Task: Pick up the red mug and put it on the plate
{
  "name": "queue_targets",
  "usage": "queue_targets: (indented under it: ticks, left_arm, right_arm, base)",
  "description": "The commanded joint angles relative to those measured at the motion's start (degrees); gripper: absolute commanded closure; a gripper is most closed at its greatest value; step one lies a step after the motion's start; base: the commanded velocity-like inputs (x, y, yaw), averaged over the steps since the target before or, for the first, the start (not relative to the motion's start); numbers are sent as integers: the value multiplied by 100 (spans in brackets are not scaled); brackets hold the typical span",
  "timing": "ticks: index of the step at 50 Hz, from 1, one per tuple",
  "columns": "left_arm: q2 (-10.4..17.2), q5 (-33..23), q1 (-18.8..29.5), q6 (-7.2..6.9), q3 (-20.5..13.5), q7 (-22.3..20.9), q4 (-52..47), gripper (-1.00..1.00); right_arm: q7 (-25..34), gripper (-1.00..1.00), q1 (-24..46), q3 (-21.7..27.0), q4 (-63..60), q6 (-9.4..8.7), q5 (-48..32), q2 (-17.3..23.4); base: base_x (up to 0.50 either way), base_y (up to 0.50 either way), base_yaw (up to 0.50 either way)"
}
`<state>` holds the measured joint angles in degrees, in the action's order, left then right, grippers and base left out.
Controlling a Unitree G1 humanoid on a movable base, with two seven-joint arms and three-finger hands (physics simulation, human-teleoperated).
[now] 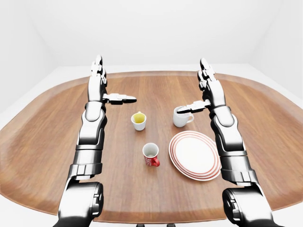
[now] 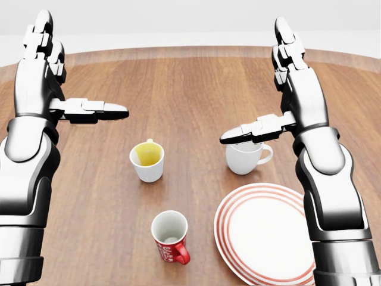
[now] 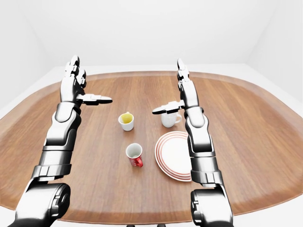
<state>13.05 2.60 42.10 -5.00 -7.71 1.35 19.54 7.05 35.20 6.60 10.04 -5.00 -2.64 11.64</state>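
Note:
The red mug (image 2: 171, 238) stands upright on the wooden table, white inside, handle pointing to the lower right. The white plate with red rings (image 2: 262, 233) lies just right of it, empty. My left hand (image 2: 56, 83) is open, fingers up and thumb out to the right, held above the table at the upper left, far from the mug. My right hand (image 2: 280, 89) is open the same way at the upper right, its thumb over a white mug (image 2: 245, 157), not touching it.
A white cup with yellow inside (image 2: 147, 161) stands above the red mug. The white mug stands above the plate. The oval wooden table (image 1: 52, 142) has its near edge at the bottom of the eye views. White walls surround it.

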Motion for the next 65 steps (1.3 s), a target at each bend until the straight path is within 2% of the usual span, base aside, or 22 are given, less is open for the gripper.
queue_targets:
  ticks: [1,16,29,38,48,65]
  left_arm:
    - [23,4,-1,0,-15,4,-78,-100]
    - [51,1,-90,0,-39,-13,-216,-100]
    - [151,45,-140,0,-115,-46,-331,-100]
    - [183,70,-123,0,-127,-34,-322,-100]
    - [176,55,-109,0,-112,-38,-216,-100]
    - [143,25,-14,0,-77,-44,-81,-100]
  right_arm:
    - [42,-100,11,6,-135,0,-43,21]
    - [137,-100,163,-70,-63,0,-186,42]
    - [990,-100,807,-501,485,0,-1453,42]
    - [1466,-100,1266,-667,1013,0,-2318,-146]
    - [1829,-100,1548,-764,1562,0,-2914,-374]
    - [1690,-100,1567,-1122,2812,0,-4017,-910]
  base:
    - [29,0,0]
    - [25,0,0]
    - [0,0,0]
    - [0,0,0]
    - [0,0,0]
    - [0,0,0]
